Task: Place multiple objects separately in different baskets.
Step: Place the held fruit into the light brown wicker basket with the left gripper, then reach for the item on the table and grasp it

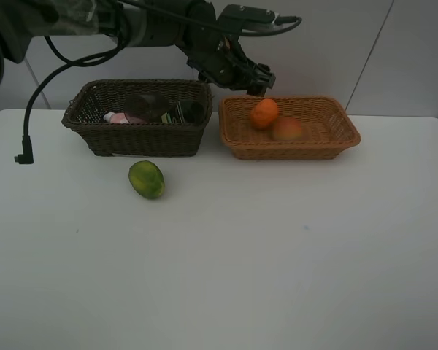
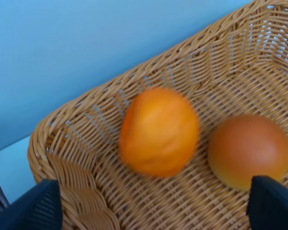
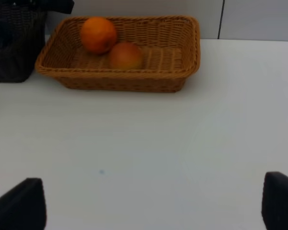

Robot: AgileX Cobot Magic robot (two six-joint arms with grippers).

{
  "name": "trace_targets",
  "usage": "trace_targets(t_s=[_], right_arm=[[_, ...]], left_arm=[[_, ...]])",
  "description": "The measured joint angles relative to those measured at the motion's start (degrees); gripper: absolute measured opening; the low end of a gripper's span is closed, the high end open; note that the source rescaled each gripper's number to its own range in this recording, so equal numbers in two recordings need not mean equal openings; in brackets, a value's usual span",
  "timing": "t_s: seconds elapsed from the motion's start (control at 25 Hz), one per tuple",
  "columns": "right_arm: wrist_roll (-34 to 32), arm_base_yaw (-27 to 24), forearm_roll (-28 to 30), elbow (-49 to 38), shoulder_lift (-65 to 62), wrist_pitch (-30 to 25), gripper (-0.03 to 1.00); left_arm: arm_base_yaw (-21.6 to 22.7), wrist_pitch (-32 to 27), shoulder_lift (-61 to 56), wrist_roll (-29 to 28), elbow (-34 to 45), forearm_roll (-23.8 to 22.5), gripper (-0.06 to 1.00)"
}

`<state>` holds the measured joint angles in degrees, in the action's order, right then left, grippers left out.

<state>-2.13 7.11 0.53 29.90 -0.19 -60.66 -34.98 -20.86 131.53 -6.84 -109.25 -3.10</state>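
Nearest on the white bench [image 1: 226,262] lies the green fruit [image 1: 147,179], alone on the open surface, in front of the dark brown basket [image 1: 139,138] and well apart from both sets of jaws.

Behind it the two baskets stand side by side, close together. The dark brown basket, on the left of the high view, holds the small pink bottle [image 1: 117,117] lying at its left end, the translucent mauve cup [image 1: 146,106] in the middle, and the dark green black-capped bottle [image 1: 184,112] towards its right end. The light tan basket [image 1: 289,148] holds the orange [image 1: 263,114] in its back left part and the peach-like fruit [image 1: 286,129] just beside it, to the right and a little nearer.

The left jaws [image 1: 257,79] hang over the back left corner of the tan basket, just above the orange. In the left wrist view the two dark fingertips [image 2: 38,207] stand wide apart with nothing between them; the orange [image 2: 159,131] lies below the gap, blurred, and the peach-like fruit [image 2: 249,150] sits close to the other fingertip.

The right jaws [image 3: 156,203] are out of the high view. Their wrist camera shows both fingertips [image 3: 20,203] spread wide over bare bench, holding nothing, with the tan basket [image 3: 134,79] and its two fruits well ahead of them.
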Motion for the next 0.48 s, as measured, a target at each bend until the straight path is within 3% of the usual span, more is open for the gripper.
trace_targets(t_s=[0.12,0.36,0.48], right_arm=[[0.0,0.0,0.0,0.0,0.0,0.0,0.97],[0.0,0.0,0.0,0.0,0.0,0.0,0.97],[0.0,0.0,0.0,0.0,0.0,0.0,0.97]], left_arm=[[0.0,-3.6,-0.8,0.0,0.0,0.0,1.00],[0.0,-17.9,-6.5,0.0,0.1,-0.1,1.00],[0.1,-21.0,-10.7,-1.0,3.9,-0.6,1.00]])
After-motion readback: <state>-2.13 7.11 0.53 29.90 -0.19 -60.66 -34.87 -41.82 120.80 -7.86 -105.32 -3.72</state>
